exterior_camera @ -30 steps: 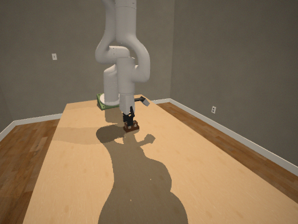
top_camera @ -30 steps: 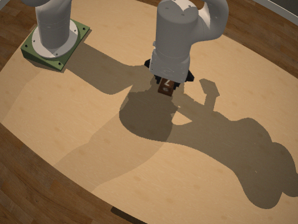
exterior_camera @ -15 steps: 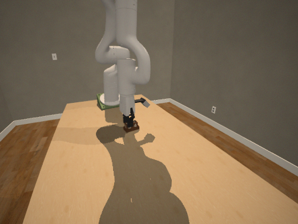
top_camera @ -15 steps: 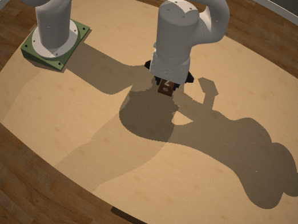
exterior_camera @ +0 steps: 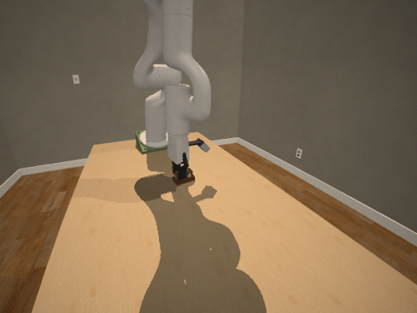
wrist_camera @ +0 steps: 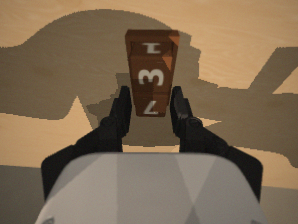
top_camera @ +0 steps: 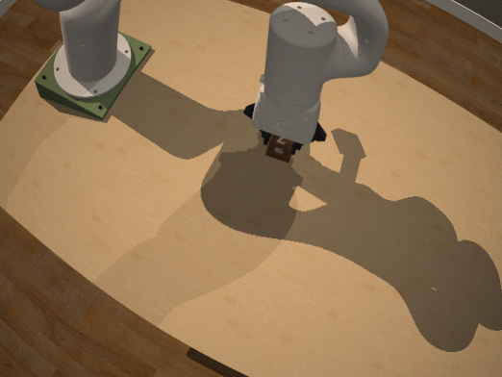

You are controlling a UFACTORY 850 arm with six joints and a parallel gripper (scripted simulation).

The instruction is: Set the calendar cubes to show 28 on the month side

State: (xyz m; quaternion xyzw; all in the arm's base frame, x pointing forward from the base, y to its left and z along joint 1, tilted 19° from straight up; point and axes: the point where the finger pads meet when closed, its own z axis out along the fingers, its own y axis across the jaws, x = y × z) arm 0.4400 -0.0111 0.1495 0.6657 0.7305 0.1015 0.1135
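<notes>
The wooden table [exterior_camera: 100,247] carried the arm's green base plate [top_camera: 46,92] at one end. Near the table's middle sat the brown calendar tray [exterior_camera: 188,180], its two cubes reading 3 [wrist_camera: 151,77] and 7 [wrist_camera: 150,106] from the wrist. The gripper [wrist_camera: 150,112] stood about half open, its fingers flanking the 7 cube; whether they pressed it could not be told.
</notes>
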